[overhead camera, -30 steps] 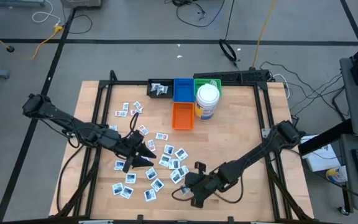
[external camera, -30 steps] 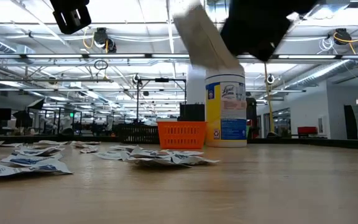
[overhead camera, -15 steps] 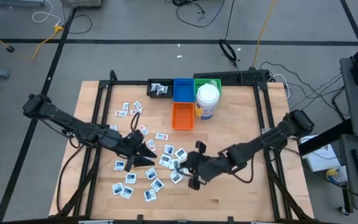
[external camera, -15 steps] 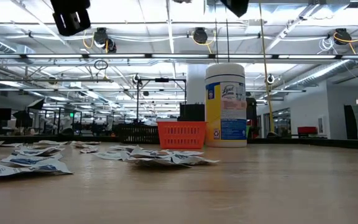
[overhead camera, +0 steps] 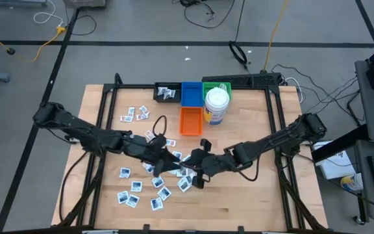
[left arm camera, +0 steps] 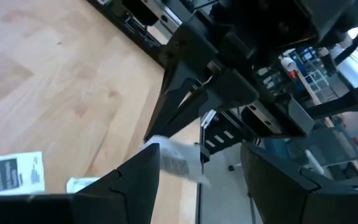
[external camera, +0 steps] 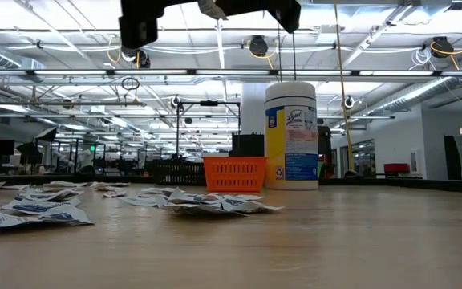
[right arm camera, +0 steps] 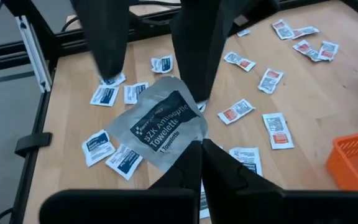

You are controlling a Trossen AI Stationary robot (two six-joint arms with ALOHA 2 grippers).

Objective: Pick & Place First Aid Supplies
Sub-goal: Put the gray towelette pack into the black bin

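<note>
We are pinching a flat grey foil towelette packet point(right arm camera: 166, 129) in our closed right gripper point(right arm camera: 199, 144). Our left gripper point(left arm camera: 197, 163) is standing open just ahead of it, fingers either side of the packet, above the scattered white packets point(right arm camera: 105, 144) on the wooden tabletop point(right arm camera: 303, 162).

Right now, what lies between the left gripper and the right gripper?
A grey towelette packet, pinched by the shut right gripper, before the open left gripper; the right wrist view shows it.
</note>
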